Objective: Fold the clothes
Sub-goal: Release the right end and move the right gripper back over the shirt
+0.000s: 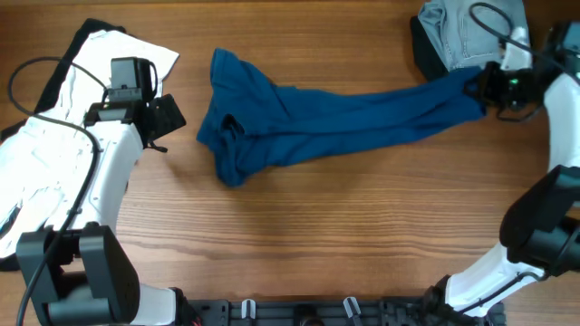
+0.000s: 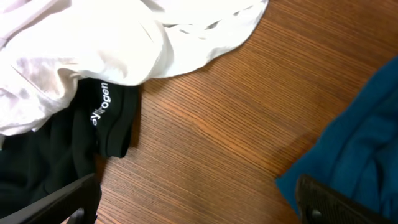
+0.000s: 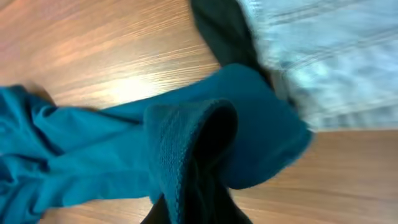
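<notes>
A blue garment (image 1: 335, 122) lies stretched across the middle of the wooden table, bunched at its left end. My right gripper (image 1: 480, 88) is shut on its right end, near the table's far right; the right wrist view shows the ribbed blue hem (image 3: 186, 143) pinched between the fingers. My left gripper (image 1: 168, 122) is open and empty, hovering over bare wood just left of the bunched end. In the left wrist view its fingers (image 2: 199, 205) frame bare table, with the blue cloth (image 2: 348, 149) at the right.
A pile of white clothes (image 1: 45, 154) with a black garment (image 2: 56, 149) lies at the far left. A light denim garment (image 1: 462, 32) sits at the back right, also shown in the right wrist view (image 3: 323, 56).
</notes>
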You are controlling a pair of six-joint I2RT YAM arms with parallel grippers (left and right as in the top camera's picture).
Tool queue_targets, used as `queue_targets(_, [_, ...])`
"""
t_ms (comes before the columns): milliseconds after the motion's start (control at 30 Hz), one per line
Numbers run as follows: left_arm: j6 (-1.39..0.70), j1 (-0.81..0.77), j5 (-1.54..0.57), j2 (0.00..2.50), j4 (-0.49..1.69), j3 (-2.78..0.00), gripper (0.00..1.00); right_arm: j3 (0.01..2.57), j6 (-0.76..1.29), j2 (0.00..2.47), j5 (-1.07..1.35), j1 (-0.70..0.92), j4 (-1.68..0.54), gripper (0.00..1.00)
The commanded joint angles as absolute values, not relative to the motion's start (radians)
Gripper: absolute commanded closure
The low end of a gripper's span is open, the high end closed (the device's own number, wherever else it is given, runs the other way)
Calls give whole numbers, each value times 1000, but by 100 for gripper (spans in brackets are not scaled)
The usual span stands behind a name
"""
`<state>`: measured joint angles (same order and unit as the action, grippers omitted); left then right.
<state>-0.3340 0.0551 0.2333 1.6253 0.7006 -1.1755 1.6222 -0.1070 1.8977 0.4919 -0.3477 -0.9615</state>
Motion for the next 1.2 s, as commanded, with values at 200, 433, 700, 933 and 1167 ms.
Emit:
queue_targets(200, [-318,64,224,1629,700,-1186,0,1628,22,1966,316,145,-916,96])
queue_targets(433, [-318,64,194,1629,700,-1186,0,1628,87,2093,243,217,-890,96])
queue_targets(700, [-317,64,194,1629,699,-1186,0,1651,130,1963,85,-40,-1030,96])
queue_targets(933, [-318,64,194,1629,693,-1186,0,1651,107,1909,115,-121,-1021,95])
queue_targets(1167, [-317,64,194,1629,693,-1186,0,1641,163,2029,90,139,-961,78])
